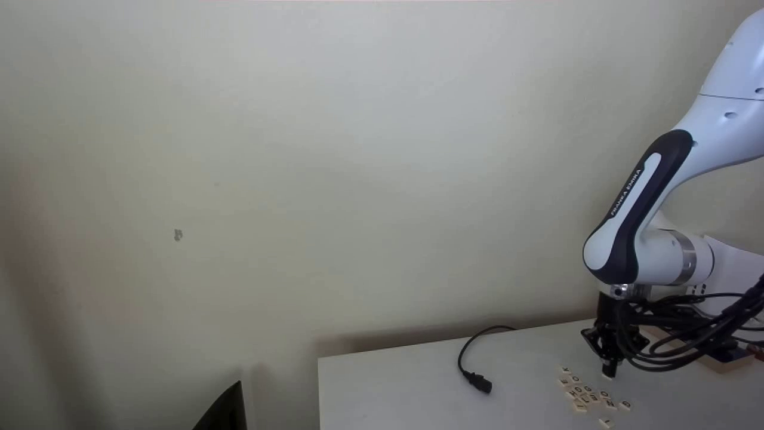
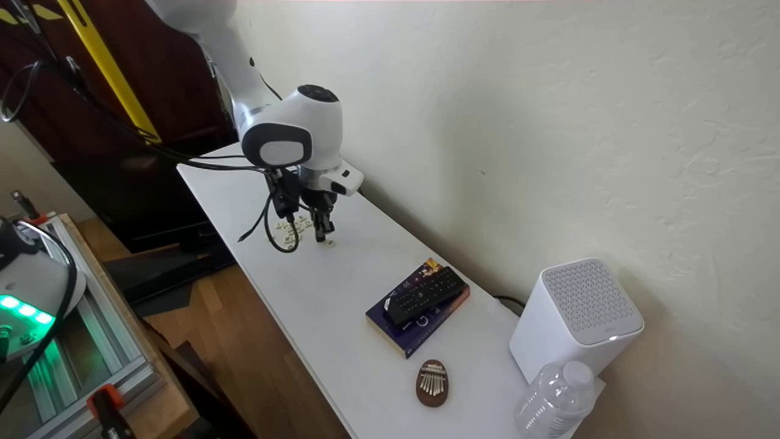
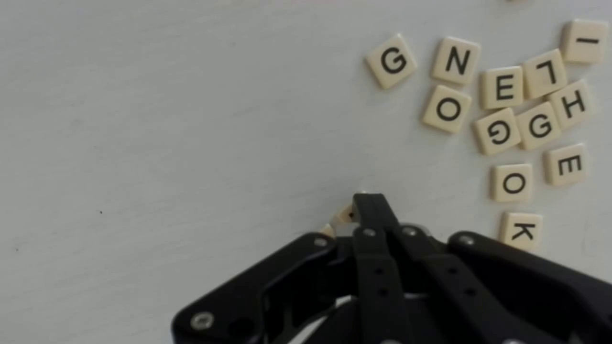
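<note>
Holds Robotiq gripper fully closed, seemingly on nothing, by half-hidden letter tiles showing left of its tip in wrist view.

Pale tile, illegible, mostly hidden behind the hand, lower centre in the wrist view, clear bottle cut off, lower right in an exterior view
</note>
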Available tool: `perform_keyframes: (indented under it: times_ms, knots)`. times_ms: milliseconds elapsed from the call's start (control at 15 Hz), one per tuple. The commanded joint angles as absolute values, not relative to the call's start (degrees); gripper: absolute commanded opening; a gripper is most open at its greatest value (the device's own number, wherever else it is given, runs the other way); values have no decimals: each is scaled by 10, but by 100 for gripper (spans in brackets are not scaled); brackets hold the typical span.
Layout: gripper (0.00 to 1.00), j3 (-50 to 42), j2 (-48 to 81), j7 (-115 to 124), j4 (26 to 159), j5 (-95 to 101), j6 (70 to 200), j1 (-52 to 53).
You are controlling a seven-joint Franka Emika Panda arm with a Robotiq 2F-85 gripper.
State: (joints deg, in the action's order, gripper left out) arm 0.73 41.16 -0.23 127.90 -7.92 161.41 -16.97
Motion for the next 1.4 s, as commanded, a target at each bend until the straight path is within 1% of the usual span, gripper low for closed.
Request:
perform_keyframes:
  times_ms: [0, 1333]
  knots:
    - [0, 8, 439, -1, 1256, -98, 1606, -170]
    - [0, 5, 441, 14, 1253, -100, 1606, -169]
